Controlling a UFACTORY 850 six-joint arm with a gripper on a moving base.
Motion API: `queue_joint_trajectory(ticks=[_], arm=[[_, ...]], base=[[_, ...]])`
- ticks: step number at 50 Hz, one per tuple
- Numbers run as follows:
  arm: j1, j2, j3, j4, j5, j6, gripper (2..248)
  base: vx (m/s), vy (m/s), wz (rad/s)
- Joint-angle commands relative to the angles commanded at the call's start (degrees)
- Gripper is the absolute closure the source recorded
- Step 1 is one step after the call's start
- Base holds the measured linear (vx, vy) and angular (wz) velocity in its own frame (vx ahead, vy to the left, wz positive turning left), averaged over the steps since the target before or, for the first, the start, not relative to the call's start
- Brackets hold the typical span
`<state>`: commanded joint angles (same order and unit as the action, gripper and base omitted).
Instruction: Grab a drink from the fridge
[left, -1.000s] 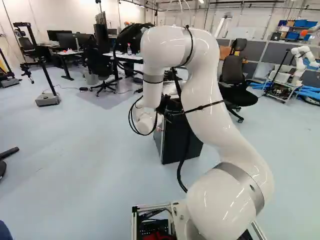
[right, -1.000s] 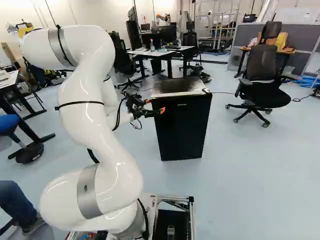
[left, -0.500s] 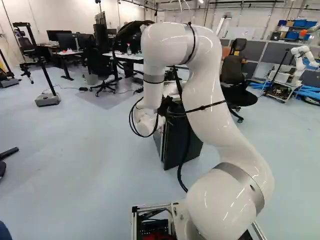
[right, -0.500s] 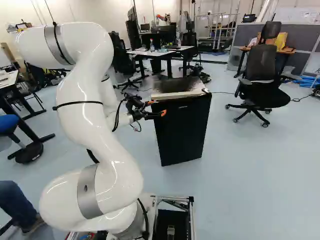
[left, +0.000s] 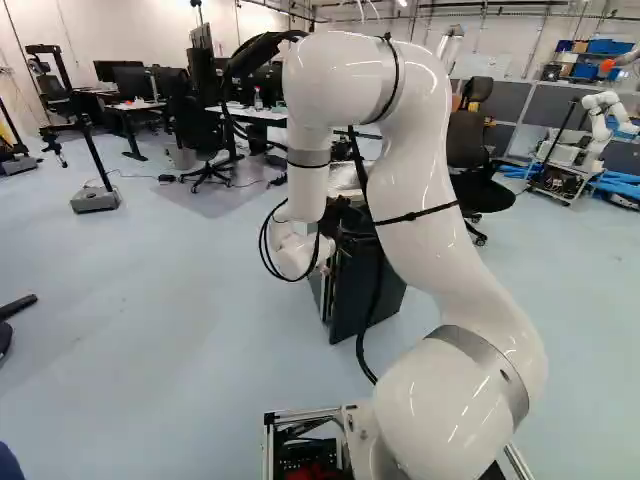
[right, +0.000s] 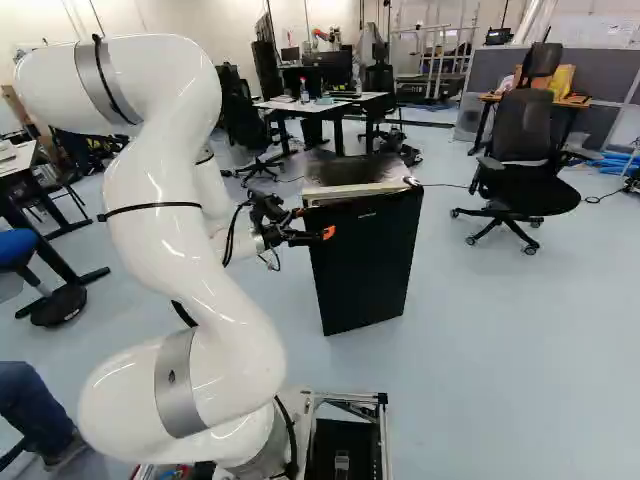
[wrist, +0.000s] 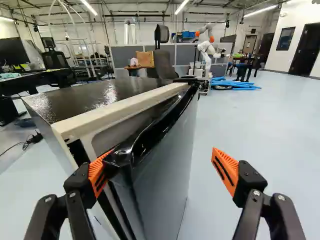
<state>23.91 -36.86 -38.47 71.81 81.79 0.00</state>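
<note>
Holding nothing w/ pincer spread wide. See ajar door just fwd, betw. pads, w/ near edge right by one. Next, prob. sweep it away from fridge. Can't see drink.

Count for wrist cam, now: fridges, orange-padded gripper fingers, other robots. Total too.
Fridge: 1
Orange-padded gripper fingers: 2
Another robot, in the background: 1
Total: 4
</note>
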Motion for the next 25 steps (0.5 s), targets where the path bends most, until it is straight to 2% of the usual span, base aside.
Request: queue_joint_trajectory(ticks=[25], arm=[[1.39,2.46,4.89,3.13,0.47,0.00,3]], base=[[0.000,0.000,0.000]])
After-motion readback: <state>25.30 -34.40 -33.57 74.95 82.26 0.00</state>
